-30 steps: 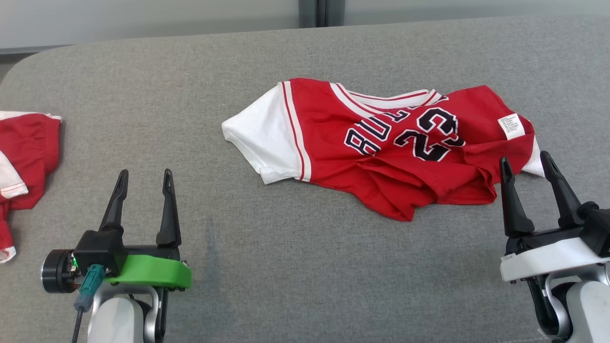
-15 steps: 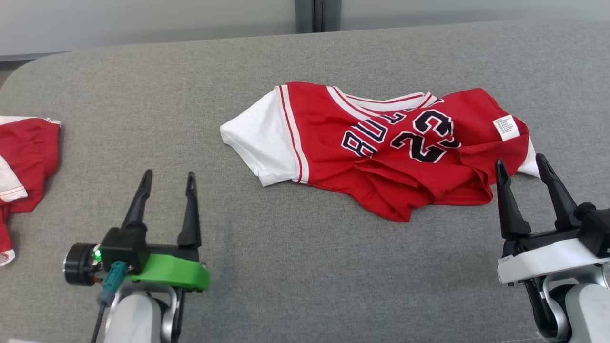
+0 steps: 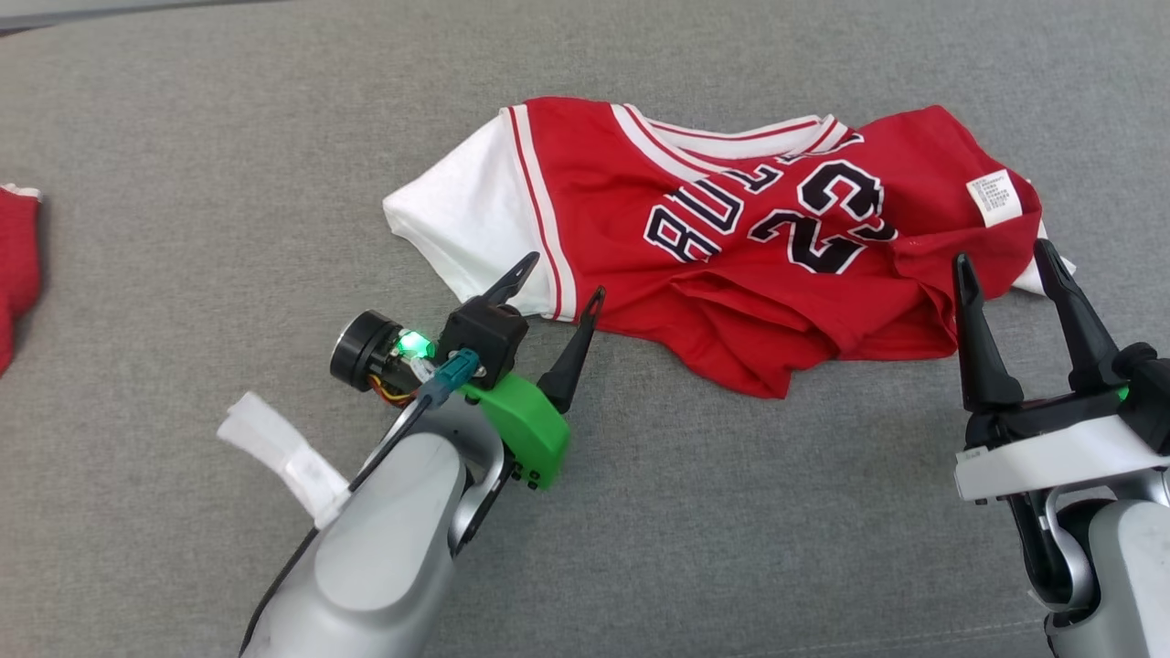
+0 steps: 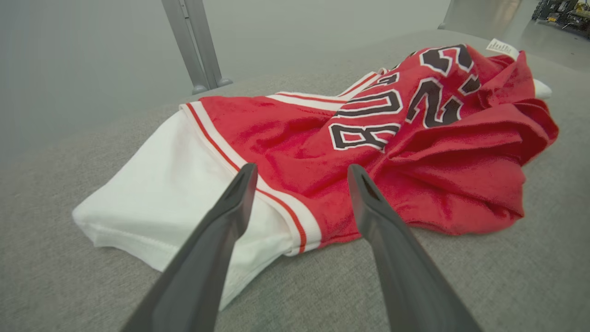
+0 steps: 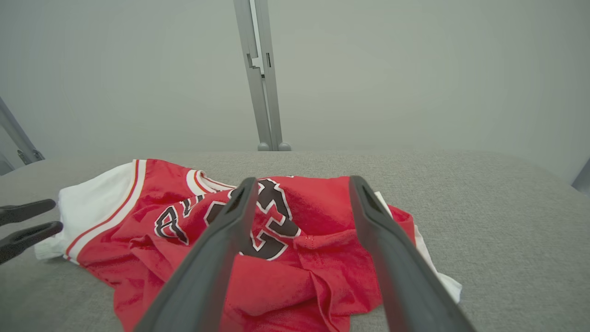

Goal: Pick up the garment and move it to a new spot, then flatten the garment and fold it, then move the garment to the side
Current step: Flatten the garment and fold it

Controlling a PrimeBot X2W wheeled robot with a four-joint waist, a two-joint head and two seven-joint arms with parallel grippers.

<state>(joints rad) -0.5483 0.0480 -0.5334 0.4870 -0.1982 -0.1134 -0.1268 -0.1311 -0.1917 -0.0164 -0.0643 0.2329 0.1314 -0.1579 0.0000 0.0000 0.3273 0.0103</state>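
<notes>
The garment is a crumpled red jersey with white sleeves and black "23" lettering, lying on the grey padded surface. My left gripper is open, its tips at the near edge where the white sleeve meets the red body. In the left wrist view, the left gripper straddles that striped seam of the garment from just above. My right gripper is open beside the jersey's right end, near the white label. The right wrist view has the right gripper over the garment, with the left gripper at the far left.
A second red and white garment lies at the left edge of the surface. A grey metal post stands behind the surface's far edge against a pale wall. Bare grey padding extends in front of and left of the jersey.
My left gripper has swung forward and to the right, from bare padding up to the jersey's white sleeve. The head camera has tilted down. The right gripper has hardly moved.
</notes>
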